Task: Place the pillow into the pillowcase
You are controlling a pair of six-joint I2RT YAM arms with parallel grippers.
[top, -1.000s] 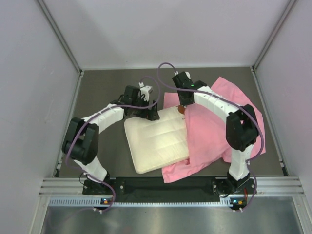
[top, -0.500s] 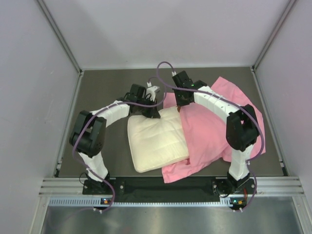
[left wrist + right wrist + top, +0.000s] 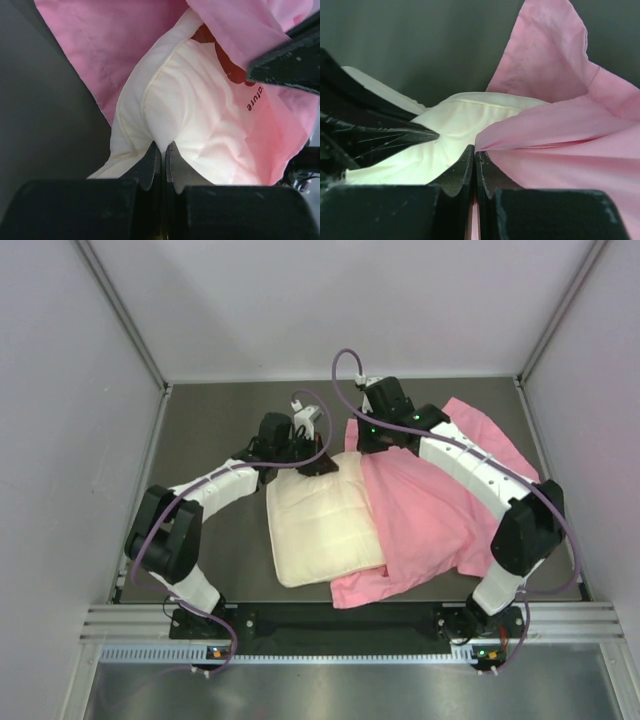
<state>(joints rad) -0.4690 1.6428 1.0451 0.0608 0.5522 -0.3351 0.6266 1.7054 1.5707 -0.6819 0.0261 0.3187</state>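
The pillow is lying around the middle of the tabletop, its far end held up and its right long side covered by the pillowcase, which is spreading toward the right edge and the far right corner. The left end effector is clamping shut on a fold of quilted fabric at the pillow's far end. Just beside it, the right end effector is pinching shut on the pink hem of the pillowcase. In the left wrist view that hem is draping over the brown print at the pillow's far right corner.

Judging from this, the arms are working on feeding that corner into the mouth of the case. To do it well, the right arm should be lifting its hem up and away from the pillow, so the mouth is gaping rather than lying flat on the quilting. Meanwhile the left arm should be pushing the pinched end sideways toward the right edge, low along the tabletop. These views are not showing whether the right jaws are holding one layer of satin or both. If both, the mouth is being held closed and the pillow is only sliding underneath. The satin is looking slippery and the pillow soft, so short pushes with a firm pinch are likely to serve better than one long shove, which risks bunching the pillow against the hem.
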